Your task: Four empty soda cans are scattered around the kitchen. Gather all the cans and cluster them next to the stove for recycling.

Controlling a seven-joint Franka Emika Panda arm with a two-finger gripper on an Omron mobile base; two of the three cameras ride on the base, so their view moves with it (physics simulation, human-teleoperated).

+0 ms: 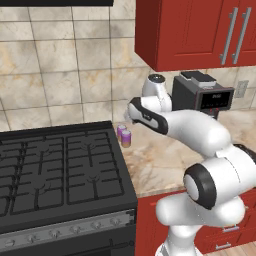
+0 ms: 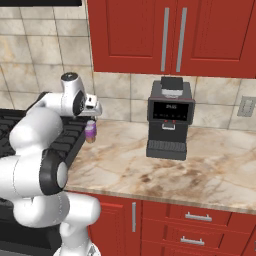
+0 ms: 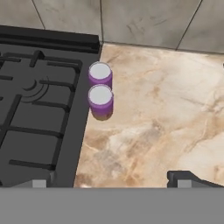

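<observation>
The stove (image 1: 55, 170) ran off the left edge, its front cut away. On the counter (image 3: 166, 109), just beside the stove's right edge near the back wall, stood two purple cans (image 3: 100, 89), upright, touching. My gripper (image 2: 93, 116) hung above them, jaws wide, holding nothing.

You are getting flat, even, bright rendered light; soft faint shadows are sitting under the cans (image 3: 100, 89); no glare, slightly coarse pixels.
</observation>
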